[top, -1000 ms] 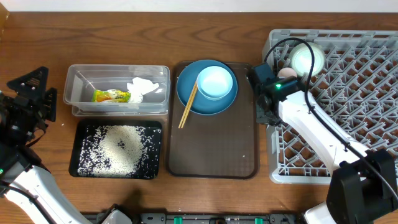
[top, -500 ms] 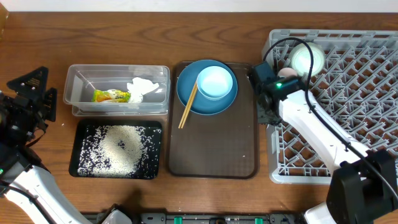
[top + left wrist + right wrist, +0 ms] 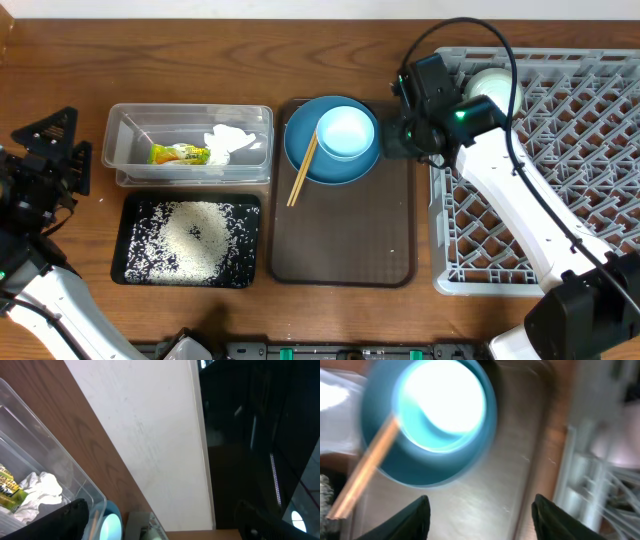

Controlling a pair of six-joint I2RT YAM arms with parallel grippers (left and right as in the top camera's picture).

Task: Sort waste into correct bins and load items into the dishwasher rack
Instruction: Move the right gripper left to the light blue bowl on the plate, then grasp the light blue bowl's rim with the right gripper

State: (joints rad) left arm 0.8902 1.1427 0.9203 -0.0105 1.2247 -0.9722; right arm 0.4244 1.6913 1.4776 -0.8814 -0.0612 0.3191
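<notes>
My right gripper hangs open and empty over the brown tray, just right of the dark blue plate. The plate carries the light blue bowl and the wooden chopsticks. The pale mint bowl sits in the grey dishwasher rack. A pink blur in the rack may be the cup. Napkin and wrapper lie in the clear tub. Rice covers the black tray. My left gripper is open at the far left.
The brown serving tray lies between the bins and the rack. My right arm and its cable stretch across the rack's left part. A white wall borders the table's far edge.
My right gripper opened, rose from the rack's left edge and swung left over the brown tray beside the plate. The left arm stayed still.
</notes>
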